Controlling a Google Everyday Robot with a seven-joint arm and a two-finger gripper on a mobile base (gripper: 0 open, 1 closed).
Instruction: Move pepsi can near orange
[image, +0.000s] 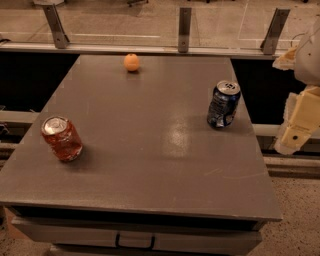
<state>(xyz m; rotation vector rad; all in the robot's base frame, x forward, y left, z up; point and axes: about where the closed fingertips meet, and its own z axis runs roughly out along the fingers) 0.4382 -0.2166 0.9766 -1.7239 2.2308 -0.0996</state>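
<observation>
The pepsi can (223, 104) is dark blue with a silver top. It stands upright near the right edge of the grey table (150, 150). The orange (132, 62) is small and round and sits near the table's far edge, left of centre. The can is well apart from the orange, to its right and nearer to me. My gripper (299, 122) is pale and hangs off the table's right side, to the right of the pepsi can and clear of it. It holds nothing that I can see.
A red-orange can (62, 138) with a silver top stands near the table's left edge. A rail with metal posts (184, 29) runs behind the table. A drawer handle (135, 242) shows on the table's front.
</observation>
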